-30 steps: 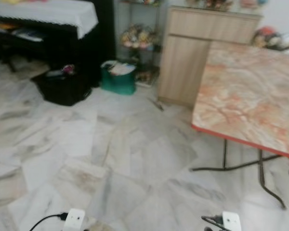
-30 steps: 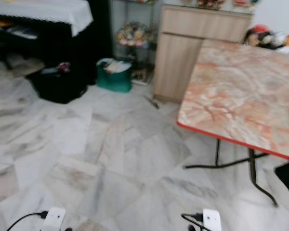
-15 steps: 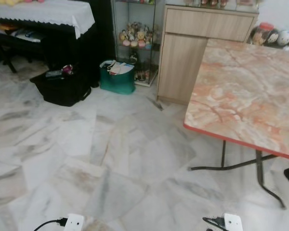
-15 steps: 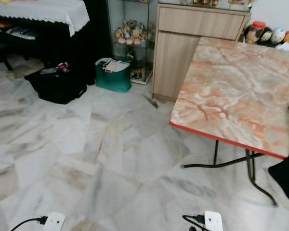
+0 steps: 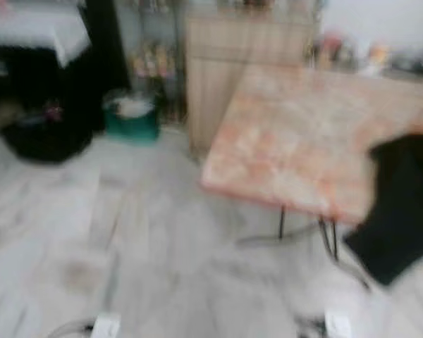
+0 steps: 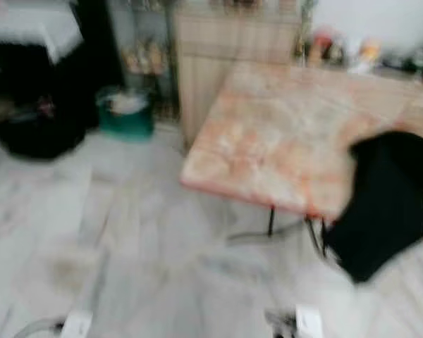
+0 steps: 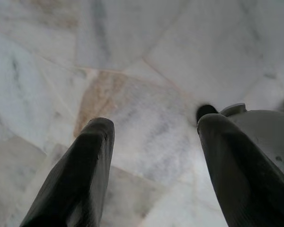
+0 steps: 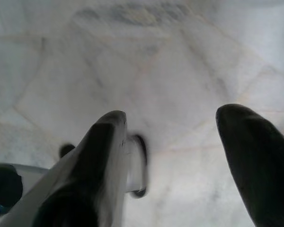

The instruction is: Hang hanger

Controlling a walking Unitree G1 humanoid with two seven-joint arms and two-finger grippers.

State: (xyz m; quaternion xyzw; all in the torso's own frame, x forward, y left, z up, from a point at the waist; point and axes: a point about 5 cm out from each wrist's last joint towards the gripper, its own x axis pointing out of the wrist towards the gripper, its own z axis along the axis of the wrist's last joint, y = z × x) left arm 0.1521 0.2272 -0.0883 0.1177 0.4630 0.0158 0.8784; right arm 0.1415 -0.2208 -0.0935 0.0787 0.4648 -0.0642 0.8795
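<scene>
The head views are blurred. A black cloth (image 5: 398, 204) lies on the near edge of a marble-patterned table (image 5: 282, 141) with a red edge, and hangs over its side. I cannot make out a hanger. My left gripper (image 7: 156, 124) hangs open above the pale marble floor, with nothing between its fingers. My right gripper (image 8: 173, 115) is likewise open over the floor and holds nothing.
A wooden cabinet (image 5: 233, 63) stands behind the table. A green bag (image 5: 130, 120) and a black bag (image 5: 46, 134) sit on the floor at the back left, near a white-covered table (image 5: 35, 28). Thin black table legs (image 5: 328, 236) stand under the table.
The camera has swung to the right and the picture has blurred. The table now sits mid-view, and the black cloth on its near edge has come much further into sight.
</scene>
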